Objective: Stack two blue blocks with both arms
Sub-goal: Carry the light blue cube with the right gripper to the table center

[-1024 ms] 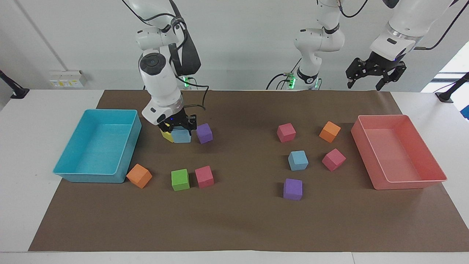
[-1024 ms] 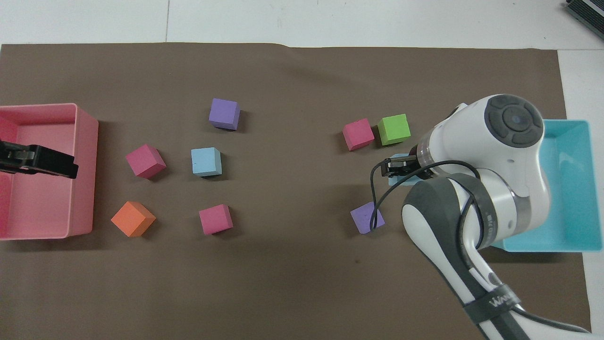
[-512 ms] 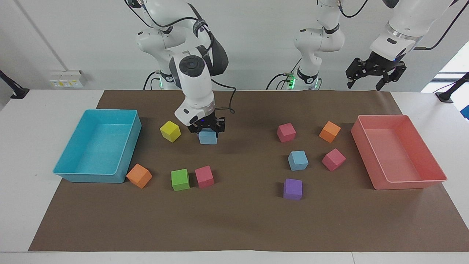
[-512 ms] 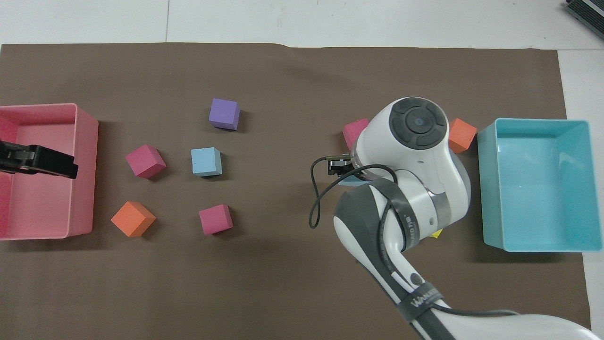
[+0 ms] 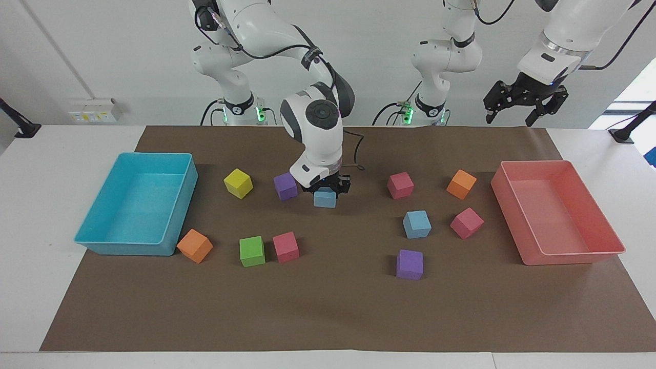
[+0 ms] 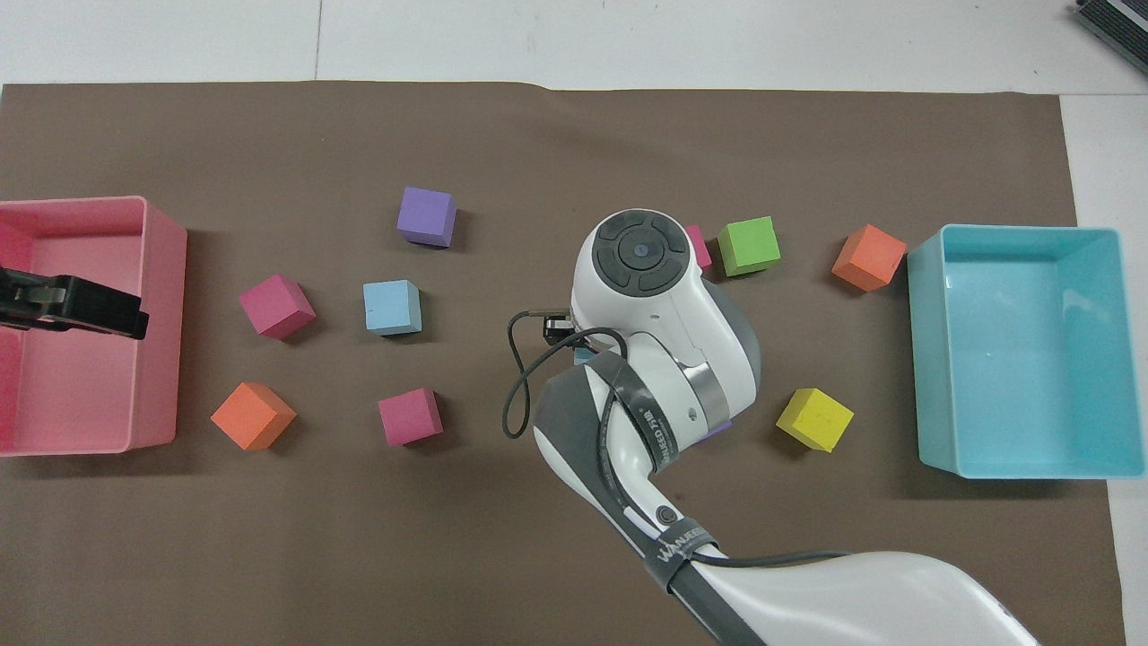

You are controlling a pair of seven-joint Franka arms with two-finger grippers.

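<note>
Blue block (image 5: pixel 325 198) gripped in right end effector (image 5: pixel 326 187) – arm bent steeply downward

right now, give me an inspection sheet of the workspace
surface: brown mat over a white table, flat.
job's things: one blue block held in the right tool, over the mat's middle; the other blue block lies on the mat toward the left arm's end.
clutter: nine other cubes on the mat: three pink, two purple, two orange, one green, one yellow; turquoise tray and pink tray at the mat's ends, nothing seen in either.
grippers: right tool shut on the blue block; left tool open, waiting over the pink tray.
cables: black cable loops off the right wrist.
surroundings: white wall, socket box.
</note>
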